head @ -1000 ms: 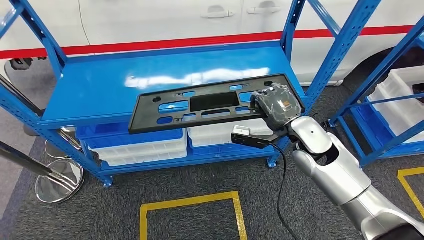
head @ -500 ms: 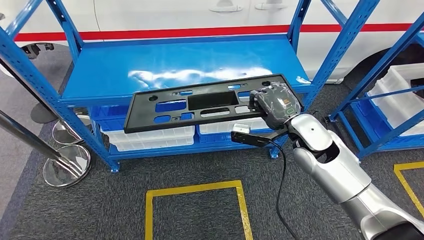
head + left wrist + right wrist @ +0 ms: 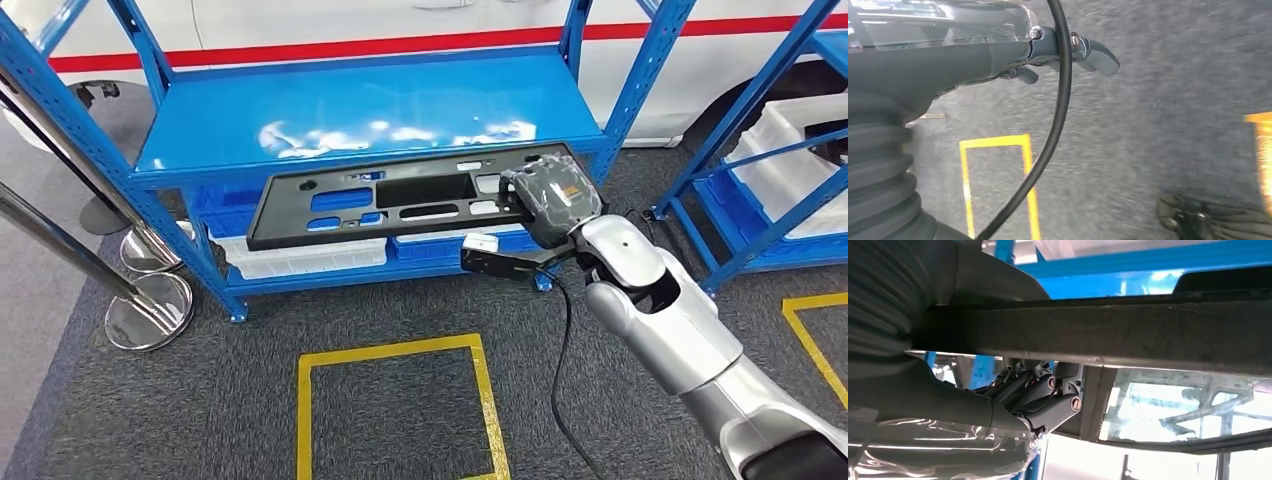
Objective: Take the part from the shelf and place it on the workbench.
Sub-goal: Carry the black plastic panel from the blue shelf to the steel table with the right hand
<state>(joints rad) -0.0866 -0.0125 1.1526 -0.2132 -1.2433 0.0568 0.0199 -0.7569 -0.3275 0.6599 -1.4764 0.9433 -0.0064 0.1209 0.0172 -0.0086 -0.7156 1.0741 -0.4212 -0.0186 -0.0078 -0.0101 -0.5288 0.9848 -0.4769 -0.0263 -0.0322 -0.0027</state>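
The part point(image 3: 285, 212) is a long black flat panel with several cut-outs, held level in front of the blue shelf's point(image 3: 380, 110) front edge. My right hand point(image 3: 552, 200) grips its right end, under a clear plastic cover. In the right wrist view the part's dark edge point(image 3: 1128, 335) runs across the picture, with dark fingers point(image 3: 1048, 395) curled beneath it. My left hand point(image 3: 998, 50) hangs over the grey floor, its fingers point(image 3: 1098, 54) apart and holding nothing.
White bins point(image 3: 310, 258) sit on the shelf's lower level. A second blue rack point(image 3: 760, 130) with white bins stands at the right. Chrome stanchion bases point(image 3: 150, 310) are at the left. A yellow floor square point(image 3: 400, 350) lies in front. A white car point(image 3: 330, 20) is behind.
The whole view has shifted, so the camera moved. The part, still in my right hand, hangs in front of the shelf's edge as before.
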